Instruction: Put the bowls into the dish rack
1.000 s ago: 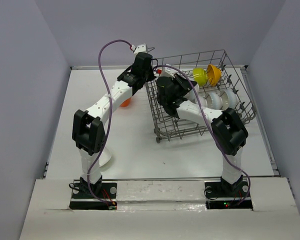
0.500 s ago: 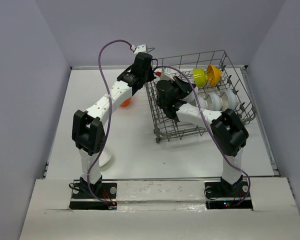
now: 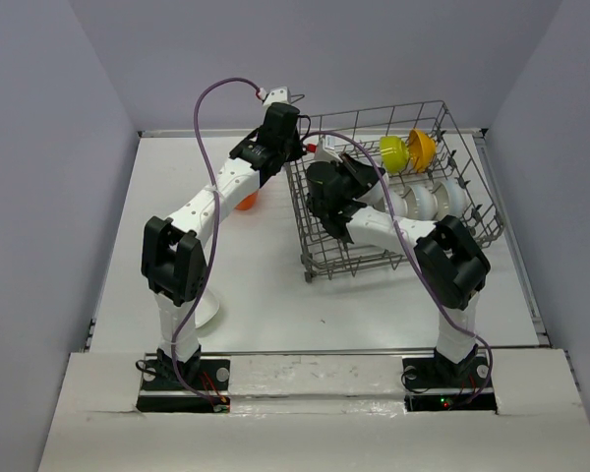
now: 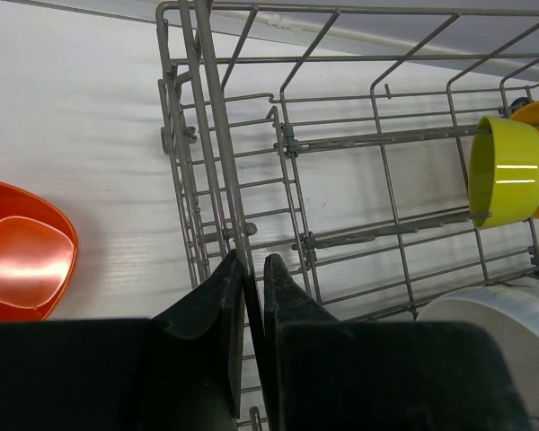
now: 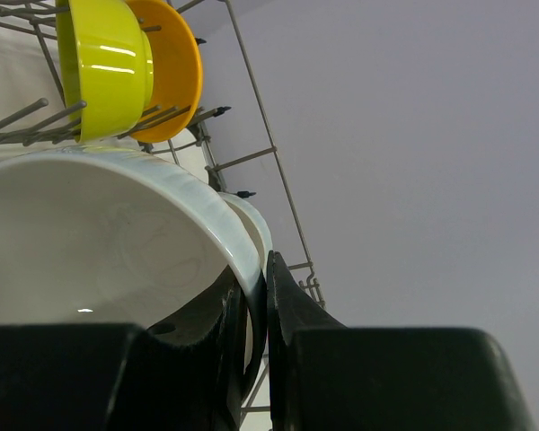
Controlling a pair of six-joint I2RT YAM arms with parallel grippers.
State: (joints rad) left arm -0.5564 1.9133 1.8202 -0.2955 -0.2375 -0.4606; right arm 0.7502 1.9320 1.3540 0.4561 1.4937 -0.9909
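Left end effector (image 4: 251, 265): fingers nearly together, pinching a wire of the left wall of the grey wire dish rack (image 3: 364, 258), apparently to steady it. The rack sits tilted on the white surface (image 3: 265, 285).

Right end effector (image 5: 256, 278): fingers narrowly parted, clamped over the rim of a white glossy bowl (image 5: 99, 233). It is held inside the rack, low among the prongs. I cannot tell whether it is seated yet.

Already loaded:
- A lime green bowl (image 3: 393, 150) and an orange-yellow bowl (image 3: 422, 146) stand on edge together at the far side.
- Three more white bowls (image 3: 438, 200) stand on edge in a row towards the right wall.

Not loaded:
- A red-orange bowl (image 4: 22, 256) lies on the surface just left of the rack, under the left arm.
- A white rounded shape (image 3: 208, 313) by the left arm's base is likely another bowl, half hidden.

Judgement: well past halfway. The held bowl needs setting and releasing, and then one or two bowls remain outside.
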